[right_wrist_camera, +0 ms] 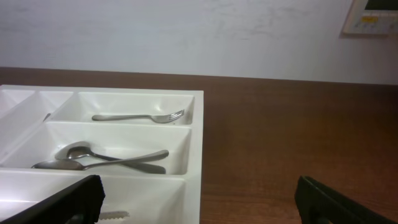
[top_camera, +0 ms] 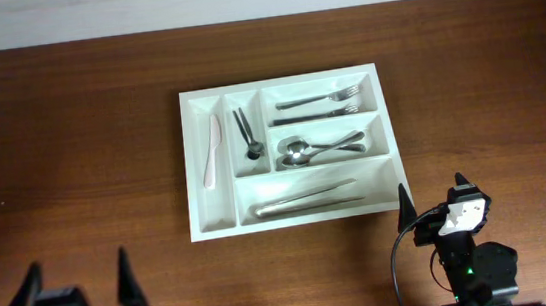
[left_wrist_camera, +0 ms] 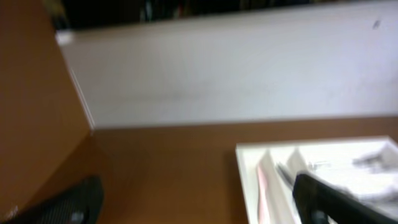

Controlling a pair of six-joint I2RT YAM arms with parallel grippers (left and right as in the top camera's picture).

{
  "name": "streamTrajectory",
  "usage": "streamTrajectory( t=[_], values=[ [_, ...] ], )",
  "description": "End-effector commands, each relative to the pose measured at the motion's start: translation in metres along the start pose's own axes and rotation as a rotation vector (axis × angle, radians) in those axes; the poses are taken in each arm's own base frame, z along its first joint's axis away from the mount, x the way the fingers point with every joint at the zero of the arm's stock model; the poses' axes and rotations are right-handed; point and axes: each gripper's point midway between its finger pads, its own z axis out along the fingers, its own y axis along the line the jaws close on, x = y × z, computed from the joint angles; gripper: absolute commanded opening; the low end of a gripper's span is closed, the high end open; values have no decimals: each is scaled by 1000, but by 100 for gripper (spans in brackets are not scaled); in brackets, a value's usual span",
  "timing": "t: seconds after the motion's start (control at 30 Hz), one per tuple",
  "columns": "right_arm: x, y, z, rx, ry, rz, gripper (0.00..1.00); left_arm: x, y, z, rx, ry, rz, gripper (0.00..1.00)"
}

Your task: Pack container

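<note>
Left jaws: standing spread wide, gripping nothing
Right jaws: standing spread as well, gripping nothing
Left gripper [top_camera: 77, 287]: hovering well apart from the container [top_camera: 190, 166], off its near left corner
Right gripper [top_camera: 434, 198]: hovering just beside the container's near right corner
Container: lying flat on the wooden table [top_camera: 71, 142]
Forks [top_camera: 318, 98]: lying in the container's far long compartment
Spoons [top_camera: 318, 149]: lying in the container's middle long compartment

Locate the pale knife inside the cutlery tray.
In the overhead view, the pale knife lies in the container's leftmost narrow compartment, left of the dark utensil.
</note>
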Motion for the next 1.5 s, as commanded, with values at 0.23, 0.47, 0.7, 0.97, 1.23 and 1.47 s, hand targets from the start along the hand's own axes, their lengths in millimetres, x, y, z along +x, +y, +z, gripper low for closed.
streamTrajectory(
  t=[0.23, 0.47, 0.7, 0.97, 1.23, 1.47],
  values=[
    [1, 0, 0, -3, -3, 1, 99, 73, -25, 61, 81, -32, 1, 99],
    [1, 0, 0, -3, -3, 1, 99, 102, -29, 85, 78, -80, -13, 99],
    [1, 0, 0, -3, -3, 1, 99, 127, -32, 97, 77, -101, -14, 99],
    [1, 0, 0, -3, -3, 1, 99, 146, -34, 105, 78, -93, -14, 99],
    [1, 0, 0, -3, -3, 1, 99, 169, -36, 111, 80, -49, -11, 99],
    [1, 0, 0, -3, -3, 1, 99, 183, -37, 115, 80, -37, -10, 99]
  ],
)
